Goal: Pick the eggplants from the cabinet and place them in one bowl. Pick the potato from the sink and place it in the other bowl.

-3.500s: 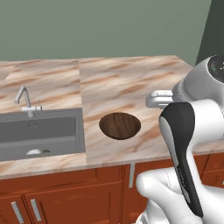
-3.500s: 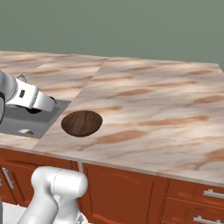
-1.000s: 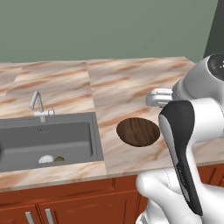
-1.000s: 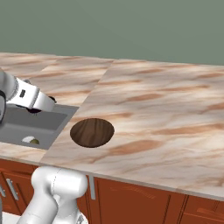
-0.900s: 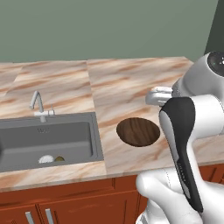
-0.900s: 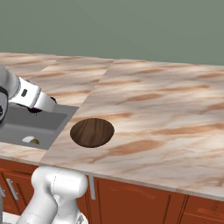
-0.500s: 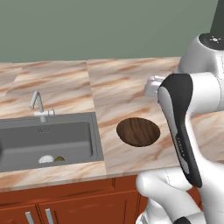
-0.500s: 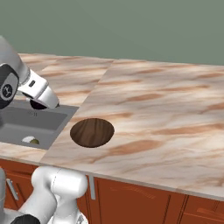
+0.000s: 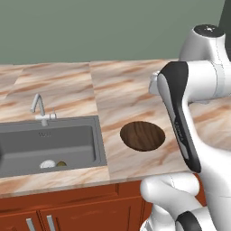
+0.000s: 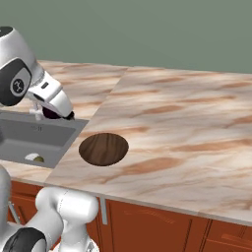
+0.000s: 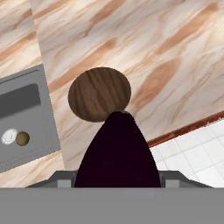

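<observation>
The wide, shallow dark brown wood-grain bowl (image 9: 142, 135) sits on the marbled pink-tan desk (image 9: 122, 90), just right of the dark grey rectangular sink (image 9: 49, 144). The left base view shows a small olive-brown potato (image 9: 61, 164) beside a small white round object (image 9: 47, 164) on the sink floor. In the right base view the tool (image 10: 63, 116) hangs above the sink's right edge. The hand view shows it clamped on a dark purple-black eggplant (image 11: 117, 153), above the bowl's near rim.

1 dark eggplant (image 11: 117, 153) above the wooden bowl (image 9: 142, 135); potato (image 9: 61, 164) in sink (image 9: 49, 143).
</observation>
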Motion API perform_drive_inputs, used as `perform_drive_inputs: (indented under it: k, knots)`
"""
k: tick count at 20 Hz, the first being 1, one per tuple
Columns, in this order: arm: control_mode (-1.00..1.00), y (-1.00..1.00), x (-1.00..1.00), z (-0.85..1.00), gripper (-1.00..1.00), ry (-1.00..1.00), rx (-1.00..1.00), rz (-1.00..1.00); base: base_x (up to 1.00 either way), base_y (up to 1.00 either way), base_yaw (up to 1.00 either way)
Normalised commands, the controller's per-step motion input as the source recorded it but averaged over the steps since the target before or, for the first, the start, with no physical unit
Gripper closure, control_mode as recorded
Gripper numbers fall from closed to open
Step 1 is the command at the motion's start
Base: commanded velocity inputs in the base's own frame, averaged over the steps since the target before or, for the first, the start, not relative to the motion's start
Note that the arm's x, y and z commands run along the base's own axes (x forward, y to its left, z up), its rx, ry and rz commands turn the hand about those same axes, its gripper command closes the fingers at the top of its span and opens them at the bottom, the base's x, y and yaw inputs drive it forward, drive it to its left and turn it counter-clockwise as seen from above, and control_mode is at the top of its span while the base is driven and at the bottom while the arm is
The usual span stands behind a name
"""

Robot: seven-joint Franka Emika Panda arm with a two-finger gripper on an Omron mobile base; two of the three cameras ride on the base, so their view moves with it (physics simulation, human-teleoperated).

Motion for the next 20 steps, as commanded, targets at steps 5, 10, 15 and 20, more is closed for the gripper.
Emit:
perform_drive_inputs:
  k: [5,10,15,20]
  knots:
    - [-1.0,-0.13,0.21,-0.24,1.0,0.0,0.0,-0.05,0.0,0.0,0.0]
    - [-1.0,-0.08,0.25,-0.22,1.0,0.0,0.0,-0.02,0.0,0.0,0.0]
    - [-1.0,-0.01,0.38,-0.12,1.0,0.0,0.02,0.0,0.0,0.0,0.0]
    - [-1.0,0.0,0.39,-0.06,1.0,0.0,0.06,0.0,0.0,0.0,0.0]
